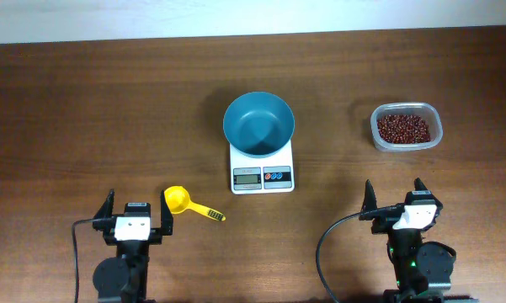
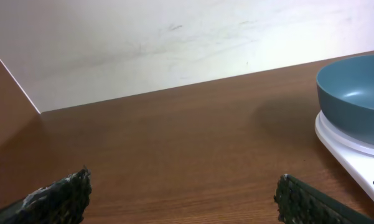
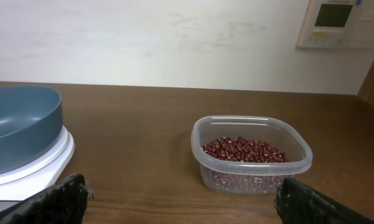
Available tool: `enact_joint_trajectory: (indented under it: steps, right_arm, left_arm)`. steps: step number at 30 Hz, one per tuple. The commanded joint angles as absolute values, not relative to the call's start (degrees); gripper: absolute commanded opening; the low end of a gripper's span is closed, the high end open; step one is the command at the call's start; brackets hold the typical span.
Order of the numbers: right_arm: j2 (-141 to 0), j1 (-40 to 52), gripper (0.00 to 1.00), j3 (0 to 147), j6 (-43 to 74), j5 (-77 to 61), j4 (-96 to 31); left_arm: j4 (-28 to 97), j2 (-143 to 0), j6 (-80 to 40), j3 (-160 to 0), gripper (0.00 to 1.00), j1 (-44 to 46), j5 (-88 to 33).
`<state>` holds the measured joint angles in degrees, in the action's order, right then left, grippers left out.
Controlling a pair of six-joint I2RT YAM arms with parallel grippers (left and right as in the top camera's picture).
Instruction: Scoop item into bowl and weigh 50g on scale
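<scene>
**Both grippers wide and empty; beans in the tub, bowl on the scale**

The left gripper (image 1: 139,202) sits at the near edge of the table (image 1: 84,109), left of the middle. Its jaws are spread wide with nothing between them. Its wrist view shows only bare wood between the two dark fingers (image 2: 62,196).

The right gripper (image 1: 394,185) sits at the near edge toward the right end. It is spread just as wide and grips nothing.

The scale (image 1: 262,175) stands about midway along the table, between the near and far edges. Its display and its red and blue buttons face the near edge. The reading is too small to make out.

The bowl (image 1: 258,124) rests upright on the scale's platform, covering most of it. Its inside shows plain blue.

The beans (image 1: 403,128) lie in a loose heap in a clear tub (image 1: 407,106). The tub is toward the right end, in the far half of the table. It is well apart from the scale and straight out from the right gripper.

A yellow scoop (image 1: 189,204) lies flat on the wood toward the near edge, left of the scale. Its cup is just beside the left gripper's right finger. Its handle points right, angled slightly toward the near edge, and nothing holds it.

A pale wall (image 2: 174,43) runs behind the far edge.
</scene>
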<state>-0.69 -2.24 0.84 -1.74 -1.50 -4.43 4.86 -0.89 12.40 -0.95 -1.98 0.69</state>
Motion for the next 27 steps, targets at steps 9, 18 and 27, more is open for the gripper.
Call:
enact_joint_trajectory:
  steps: [9, 18, 27]
  right_arm:
    - [-0.2, -1.8, 0.99, 0.3, -1.9, -1.2, -4.5]
    - [-0.2, -1.8, 0.99, 0.3, -1.9, -1.2, -4.5]
    - [-0.2, -1.8, 0.99, 0.3, -1.9, -1.2, -4.4]
  left_arm:
    - [1.5, -0.3, 12.9, -0.5, 0.98, -2.3, 1.3]
    - [-5.3, -0.4, 9.7, -4.1, 0.99, -2.3, 1.3]
    - [4.4, -9.5, 9.6, -23.6, 0.99, -2.3, 1.3]
